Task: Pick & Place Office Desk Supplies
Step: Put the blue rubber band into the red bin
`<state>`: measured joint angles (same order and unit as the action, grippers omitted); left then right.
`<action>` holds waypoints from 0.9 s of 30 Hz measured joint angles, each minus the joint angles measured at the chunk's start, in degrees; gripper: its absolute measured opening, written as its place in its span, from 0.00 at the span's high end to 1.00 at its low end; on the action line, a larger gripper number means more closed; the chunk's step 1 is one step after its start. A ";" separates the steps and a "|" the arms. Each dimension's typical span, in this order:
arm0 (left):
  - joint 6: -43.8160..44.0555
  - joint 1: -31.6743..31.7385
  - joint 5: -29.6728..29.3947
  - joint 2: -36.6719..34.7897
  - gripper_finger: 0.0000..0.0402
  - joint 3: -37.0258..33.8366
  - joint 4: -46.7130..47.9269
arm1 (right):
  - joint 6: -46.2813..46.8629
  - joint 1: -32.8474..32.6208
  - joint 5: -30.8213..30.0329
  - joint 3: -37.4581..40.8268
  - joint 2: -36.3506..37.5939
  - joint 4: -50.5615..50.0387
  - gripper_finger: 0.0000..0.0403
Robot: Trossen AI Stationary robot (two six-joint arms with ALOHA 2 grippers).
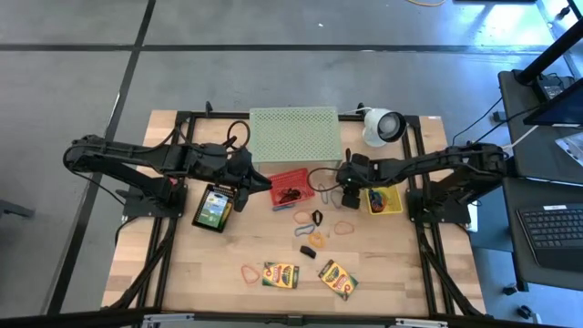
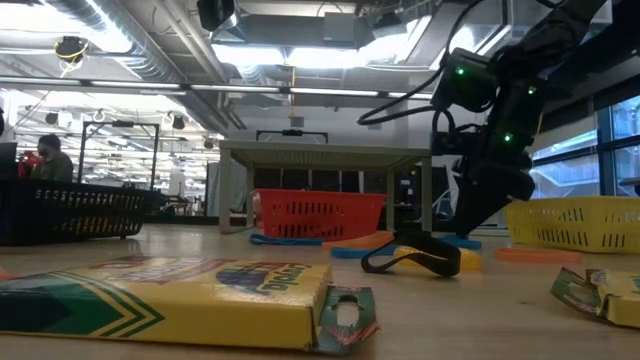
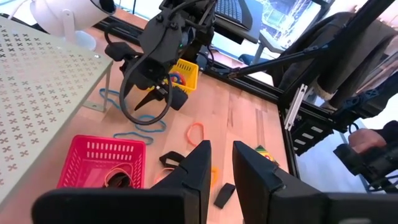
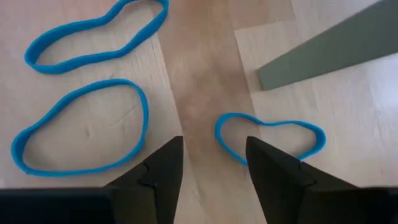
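- Just under the right gripper (image 4: 208,165), fingers apart and empty, three blue rubber-band loops (image 4: 81,127) lie flat on the table (image 1: 182,264).
- Beside it: one red basket (image 1: 293,185) and one yellow basket (image 1: 387,202).
- Farther out: two crayon boxes (image 1: 281,274).
- Well apart, the left gripper (image 1: 258,184) hovers with narrowly parted, empty fingers.

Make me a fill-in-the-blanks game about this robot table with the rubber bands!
1. The right end effector hovers over thin rubber-band loops coloured ____.
2. The square mesh basket in the table's middle is ____.
3. The small yellow mesh basket sits under the ____ arm.
4. The right wrist view shows ____ blue loops.

Missing words: blue; red; right; three
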<state>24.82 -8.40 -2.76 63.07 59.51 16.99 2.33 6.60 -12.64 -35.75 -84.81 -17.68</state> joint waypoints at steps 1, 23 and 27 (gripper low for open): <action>0.02 0.00 0.00 0.00 0.85 0.00 -0.01 | -0.02 0.10 0.00 0.00 -0.31 0.55 0.56; 0.54 0.00 0.11 0.00 0.85 0.00 -0.02 | 3.19 7.88 10.14 -0.22 -3.52 3.00 0.72; 0.55 0.00 0.09 0.00 0.85 0.02 -0.02 | 3.48 7.91 10.35 -0.20 -3.65 3.18 0.88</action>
<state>25.36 -8.40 -2.68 63.07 59.53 16.97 5.81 14.51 -2.30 -35.94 -88.47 -14.50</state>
